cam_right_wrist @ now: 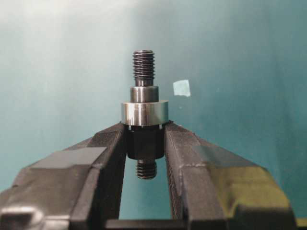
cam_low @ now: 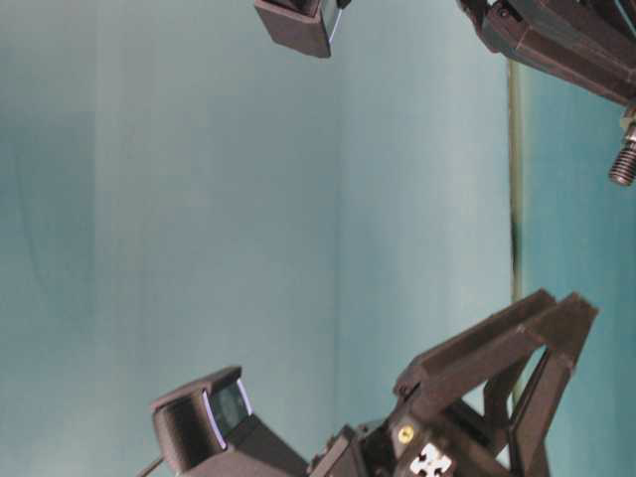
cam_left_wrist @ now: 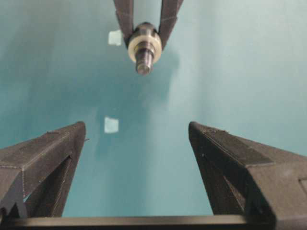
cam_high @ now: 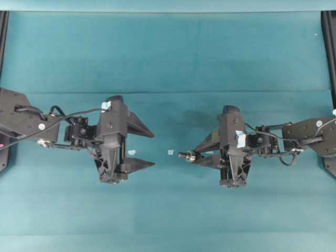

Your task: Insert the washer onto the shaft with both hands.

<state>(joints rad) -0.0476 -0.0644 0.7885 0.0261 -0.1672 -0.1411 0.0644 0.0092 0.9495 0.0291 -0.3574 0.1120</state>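
Jaws of right gripper (cam_right_wrist: 146, 143) clamp the shaft (cam_right_wrist: 144, 96); we see the washer (cam_right_wrist: 144, 113) seated on it, just above the fingertips (cam_right_wrist: 112, 139). Left gripper (cam_high: 147, 148) spread wide, holds nothing, faces the shaft w/ a gap between, above teal table (cam_high: 168, 58).

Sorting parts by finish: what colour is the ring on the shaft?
Shiny silver-grey: the thick metal ring on the dark threaded shaft, clearest in the right wrist view.
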